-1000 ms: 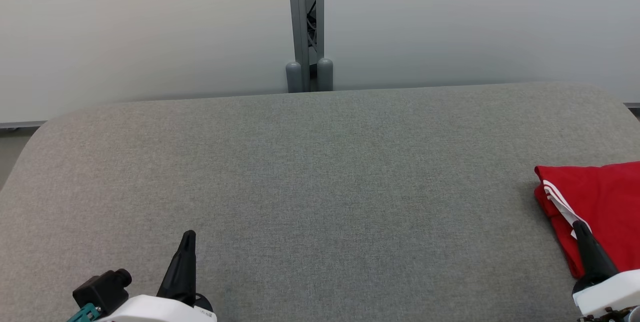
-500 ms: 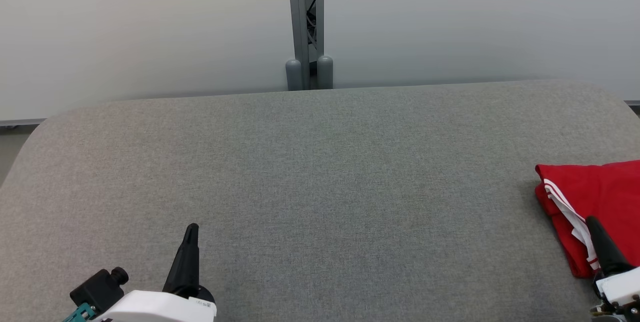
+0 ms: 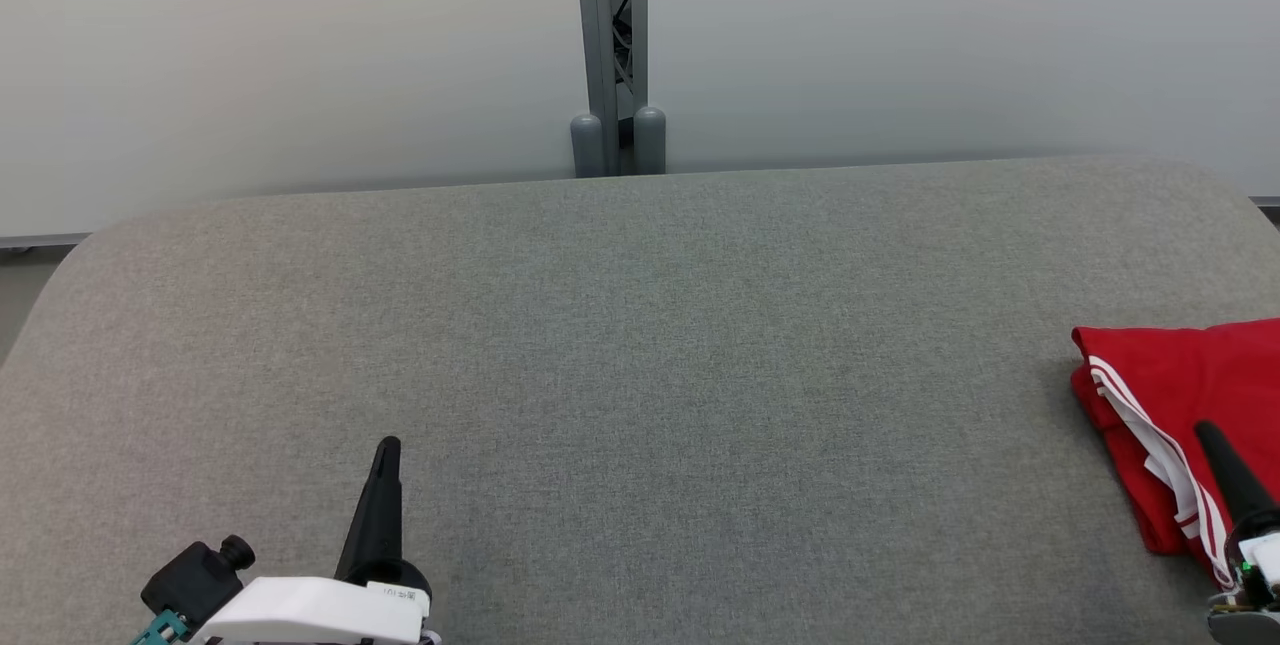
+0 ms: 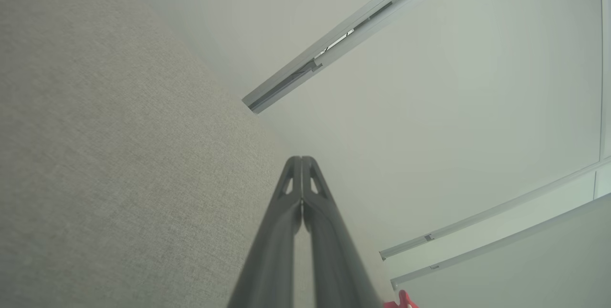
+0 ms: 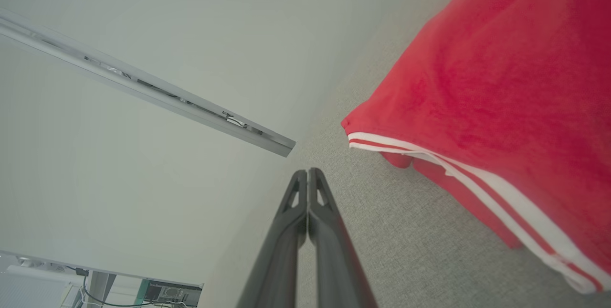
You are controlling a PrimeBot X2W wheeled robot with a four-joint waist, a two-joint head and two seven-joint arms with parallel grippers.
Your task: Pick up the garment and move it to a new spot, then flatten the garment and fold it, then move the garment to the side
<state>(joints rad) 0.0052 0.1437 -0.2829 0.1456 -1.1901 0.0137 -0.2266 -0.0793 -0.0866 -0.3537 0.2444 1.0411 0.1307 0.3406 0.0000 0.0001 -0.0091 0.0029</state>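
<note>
At right edge of grey fabric-covered table [image 3: 640,345], folded red white-striped garment [image 3: 1150,375] lies neat. Right gripper [image 3: 1210,437] has backed off toward table's front-right corner, fingers clenched empty; left gripper [image 3: 388,450] same, table's front-left. We reckon task's basically done. Right wrist view shows tips clear of hem; head view makes them overlap.

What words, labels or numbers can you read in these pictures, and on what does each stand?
Sticker behind the left gripper, on its white casing: print too small to read.
Red garment: white stripes, no lettering visible.
No other text.
</note>
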